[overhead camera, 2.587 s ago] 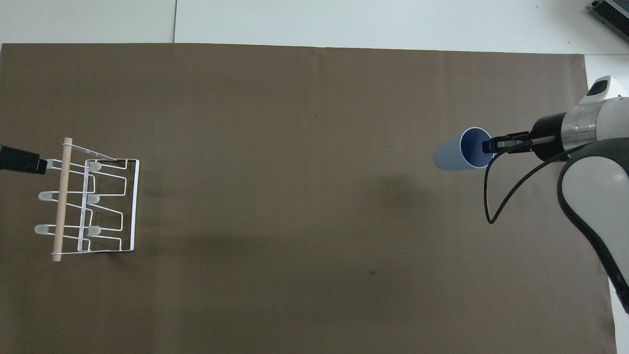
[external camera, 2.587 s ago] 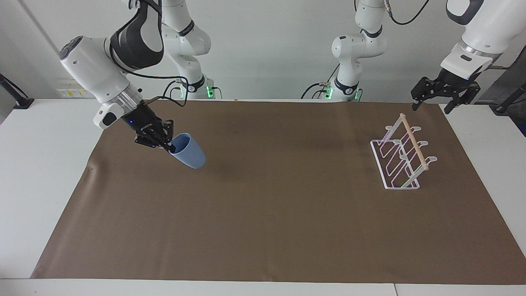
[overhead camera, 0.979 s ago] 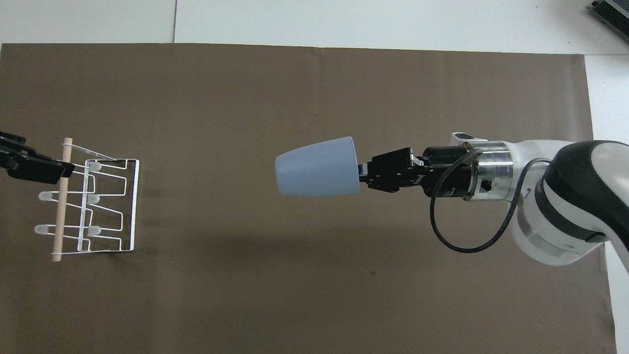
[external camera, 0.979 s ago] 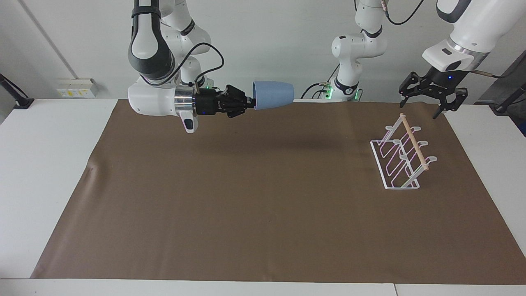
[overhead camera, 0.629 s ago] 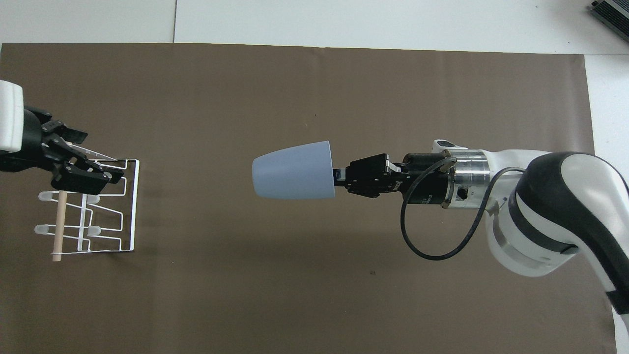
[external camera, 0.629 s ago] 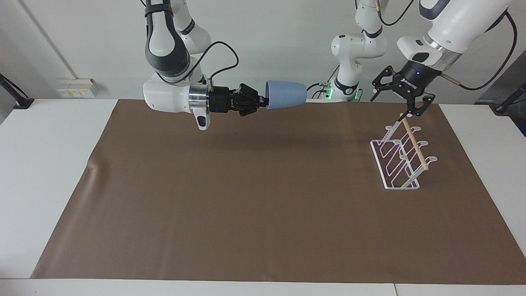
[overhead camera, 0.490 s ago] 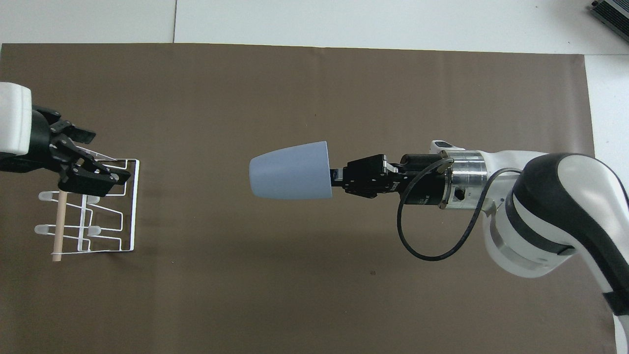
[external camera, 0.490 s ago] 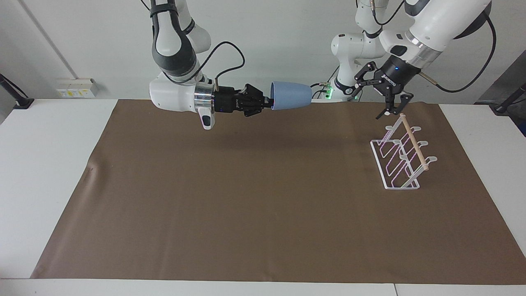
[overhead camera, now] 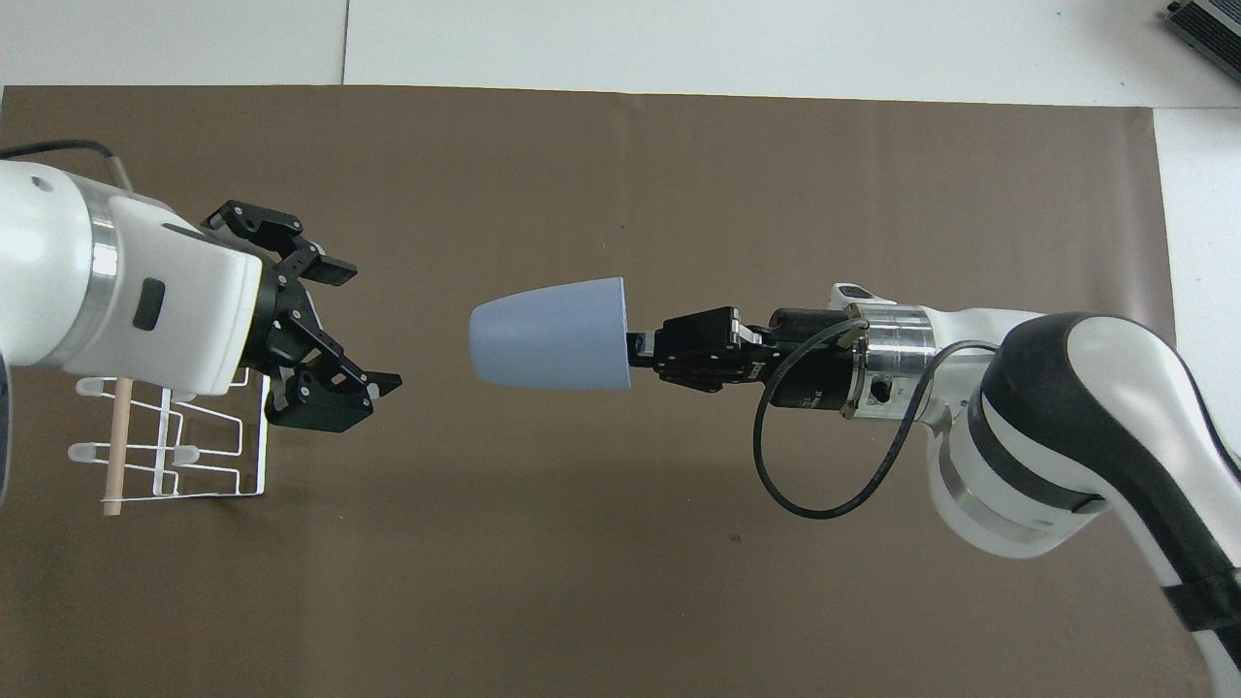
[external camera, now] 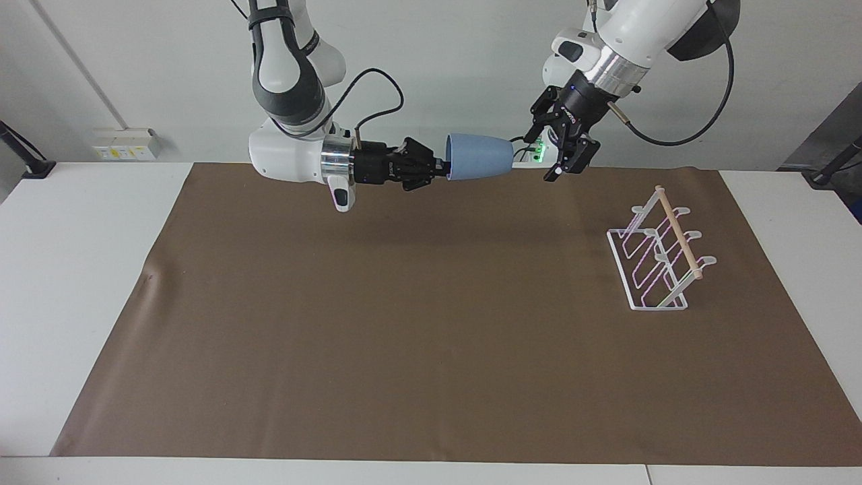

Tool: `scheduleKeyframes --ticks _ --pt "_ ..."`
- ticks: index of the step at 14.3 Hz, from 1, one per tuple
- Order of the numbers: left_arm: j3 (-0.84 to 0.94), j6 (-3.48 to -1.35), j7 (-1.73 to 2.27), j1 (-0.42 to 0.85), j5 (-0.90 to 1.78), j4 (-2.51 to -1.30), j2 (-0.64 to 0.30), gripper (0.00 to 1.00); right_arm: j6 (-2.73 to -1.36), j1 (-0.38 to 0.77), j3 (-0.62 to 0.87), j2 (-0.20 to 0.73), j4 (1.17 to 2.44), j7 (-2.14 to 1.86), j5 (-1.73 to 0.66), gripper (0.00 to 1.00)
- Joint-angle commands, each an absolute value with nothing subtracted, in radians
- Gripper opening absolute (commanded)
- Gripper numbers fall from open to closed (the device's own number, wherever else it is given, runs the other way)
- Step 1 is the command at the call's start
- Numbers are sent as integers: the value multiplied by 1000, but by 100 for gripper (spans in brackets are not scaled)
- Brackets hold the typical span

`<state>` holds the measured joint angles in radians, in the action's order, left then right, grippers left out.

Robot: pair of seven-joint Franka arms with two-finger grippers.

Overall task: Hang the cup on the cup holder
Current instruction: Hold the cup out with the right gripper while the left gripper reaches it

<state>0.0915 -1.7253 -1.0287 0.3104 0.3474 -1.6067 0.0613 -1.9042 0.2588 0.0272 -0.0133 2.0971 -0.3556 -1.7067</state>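
The light-blue cup [external camera: 479,156] [overhead camera: 548,334] hangs on its side in the air over the middle of the mat. My right gripper [external camera: 442,168] [overhead camera: 632,351] is shut on its rim. The cup's base points at my left gripper [external camera: 551,153] [overhead camera: 373,327]. That gripper is open and level with the cup, with a short gap between the two. The white wire cup holder [external camera: 680,234] [overhead camera: 115,456] with its wooden dowel stands on the mat toward the left arm's end, with nothing on its prongs. In the overhead view the left arm covers part of it.
A brown mat [external camera: 431,337] covers most of the white table [external camera: 67,269]. Both arm bases stand at the robots' edge of the table. A black cable loops under the right wrist [overhead camera: 814,475].
My left gripper has swung up and away from over the cup holder toward the cup's base. The right arm has carried the cup a little farther toward the left arm's end.
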Motion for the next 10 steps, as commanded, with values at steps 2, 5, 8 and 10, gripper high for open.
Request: scheduleKeyframes --ticks 2,5,8,10 --pt "74 -1752 -1063 314 364 -1647 91 100 -1914 256 29 -43 2132 -396 -1744 0" --pt "75 -1854 -978 388 367 -1649 84 100 -1913 256 28 -43 2132 -396 -1744 0" --pt "75 -1943 -917 460 364 -1667 81 100 -1916 261 29 -43 2132 -397 -1746 0" --pt "77 -1939 -917 465 364 -1678 89 100 -1914 261 28 -44 2135 -399 -1746 0"
